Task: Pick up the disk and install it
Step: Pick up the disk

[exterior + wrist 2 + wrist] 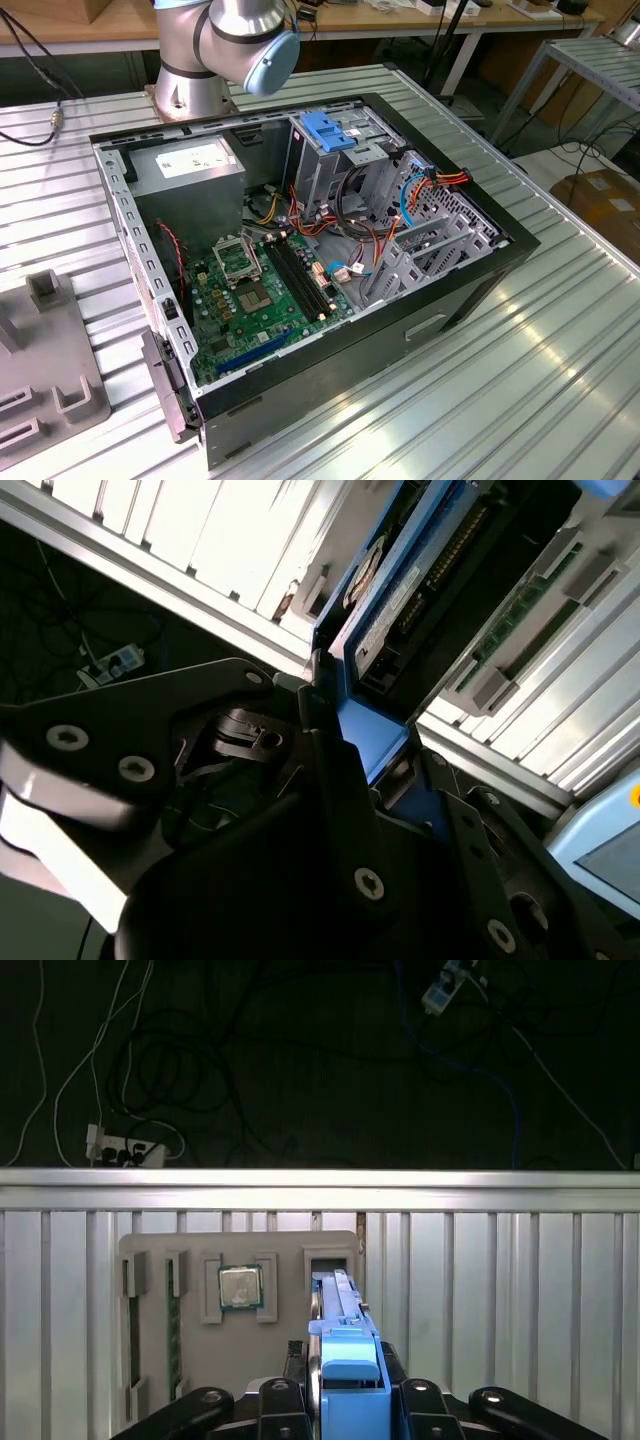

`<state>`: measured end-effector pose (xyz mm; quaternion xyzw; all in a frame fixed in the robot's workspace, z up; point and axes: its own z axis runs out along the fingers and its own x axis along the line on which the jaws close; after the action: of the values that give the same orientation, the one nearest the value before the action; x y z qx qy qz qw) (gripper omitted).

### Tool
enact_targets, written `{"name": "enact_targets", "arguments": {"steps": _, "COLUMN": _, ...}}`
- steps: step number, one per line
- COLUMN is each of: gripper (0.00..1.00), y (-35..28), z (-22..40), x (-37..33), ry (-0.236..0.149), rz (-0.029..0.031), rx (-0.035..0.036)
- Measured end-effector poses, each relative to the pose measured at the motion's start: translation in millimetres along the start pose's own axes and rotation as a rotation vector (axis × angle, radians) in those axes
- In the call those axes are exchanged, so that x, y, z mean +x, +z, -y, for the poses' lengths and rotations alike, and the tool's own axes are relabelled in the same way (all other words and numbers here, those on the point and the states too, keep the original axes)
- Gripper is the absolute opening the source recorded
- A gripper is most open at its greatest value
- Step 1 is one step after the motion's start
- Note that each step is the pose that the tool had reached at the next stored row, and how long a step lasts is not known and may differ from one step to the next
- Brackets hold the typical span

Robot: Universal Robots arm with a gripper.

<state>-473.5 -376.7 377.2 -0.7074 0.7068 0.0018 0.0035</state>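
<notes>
First wrist view: the gripper has its jaws closed on the blue bracket end of the disk, one finger on each side. The disk hangs edge-on over the grey tray, lined up with an open slot beside a seated chip. I cannot tell from this angle whether the disk's far end is clear of the slot. The second wrist view agrees: blue rail and label side are clamped between the black fingers.

Progress, as a judgement: pick-up is done or all but done, since the grip looks firm and square on the bracket. Carrying it to the case and seating it are left.

Exterior view: the case lies open on its side near the middle of the table, with the tray at the exterior view's left. Inside it are the motherboard, the power supply at the far left, and the drive cage with a blue handle on top. Loose wiring runs between the cage and the board.

Surface: ribbed aluminium slats, bright with glare, and the arm base stands at the table's far side.

Room: wooden benches stand far off and a cardboard box sits at the exterior view's right. The floor past the table edge is dark, with cables and a power strip.
</notes>
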Motion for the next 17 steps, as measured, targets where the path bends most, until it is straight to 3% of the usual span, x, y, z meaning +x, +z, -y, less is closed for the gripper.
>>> {"name": "enact_targets", "arguments": {"steps": 17, "gripper": 0.37, "y": -37.6, "z": 0.1, "x": -0.3, "ry": 0.000, "rz": 0.0000, "rx": -0.0005}}
